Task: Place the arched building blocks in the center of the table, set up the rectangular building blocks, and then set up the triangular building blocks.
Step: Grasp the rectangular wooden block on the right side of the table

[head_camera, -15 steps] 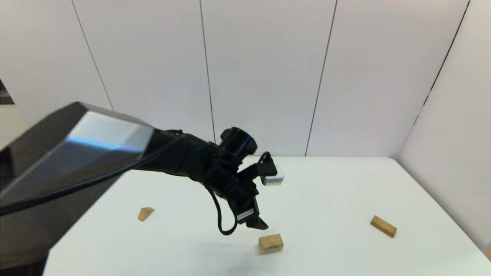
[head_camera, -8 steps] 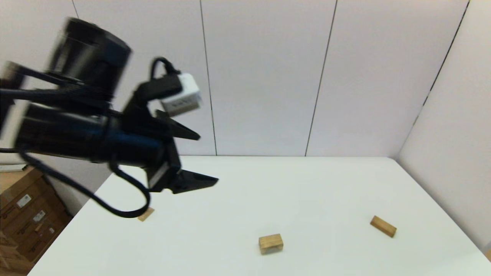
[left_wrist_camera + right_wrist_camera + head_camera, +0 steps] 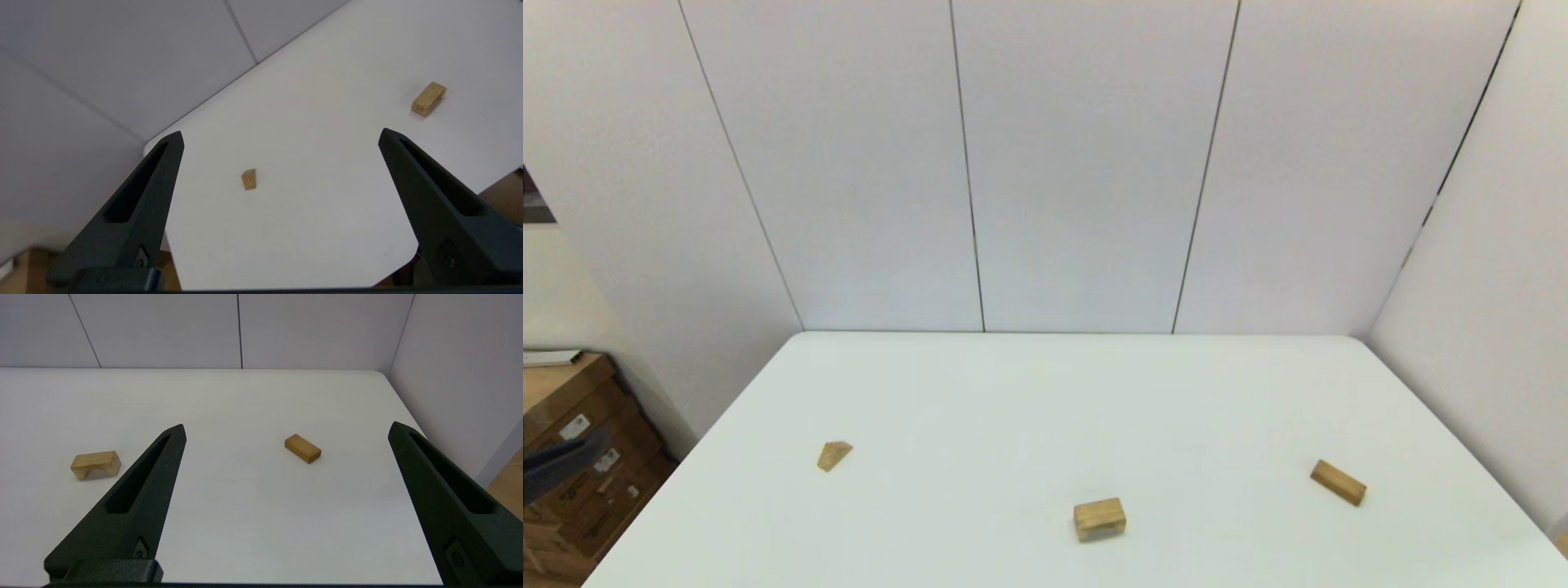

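Left end effector (image 3: 280, 136) spread empty, arched block (image 3: 1099, 518) mid-table

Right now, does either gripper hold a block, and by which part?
Nothing is held. The left gripper and right gripper are both open and empty; the arch, brick and wedge lie on the table.

white panelled walls (image 3: 1086, 163), cardboard boxes (image 3: 580, 482)

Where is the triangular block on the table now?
In the head view, the triangular block lies on the table's left side, apart from the arched block near the front middle.
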`<state>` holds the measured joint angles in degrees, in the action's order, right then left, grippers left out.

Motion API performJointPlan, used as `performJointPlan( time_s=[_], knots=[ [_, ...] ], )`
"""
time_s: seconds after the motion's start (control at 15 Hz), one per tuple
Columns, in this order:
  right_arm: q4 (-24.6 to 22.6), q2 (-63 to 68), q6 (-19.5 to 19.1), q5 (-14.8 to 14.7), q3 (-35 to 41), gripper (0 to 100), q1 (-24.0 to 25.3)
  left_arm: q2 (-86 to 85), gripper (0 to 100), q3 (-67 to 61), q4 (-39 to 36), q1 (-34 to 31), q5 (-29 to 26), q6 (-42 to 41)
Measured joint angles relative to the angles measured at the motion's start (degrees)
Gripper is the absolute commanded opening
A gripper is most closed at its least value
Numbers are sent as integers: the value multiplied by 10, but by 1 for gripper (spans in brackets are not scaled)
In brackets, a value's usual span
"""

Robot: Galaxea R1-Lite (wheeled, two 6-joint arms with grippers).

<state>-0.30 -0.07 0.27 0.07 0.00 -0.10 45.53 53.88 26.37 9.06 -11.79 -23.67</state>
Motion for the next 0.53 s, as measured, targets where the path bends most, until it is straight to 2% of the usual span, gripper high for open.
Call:
performJointPlan(
  time_s=[0.27, 0.53],
  knots=[
    [0, 0, 0, 0, 0, 100, 0, -204, 100, -136, 1, -74, 9, 3],
    [0, 0, 0, 0, 0, 100, 0, -363, 100, -287, -2, -94, 33, 21]
  ],
)
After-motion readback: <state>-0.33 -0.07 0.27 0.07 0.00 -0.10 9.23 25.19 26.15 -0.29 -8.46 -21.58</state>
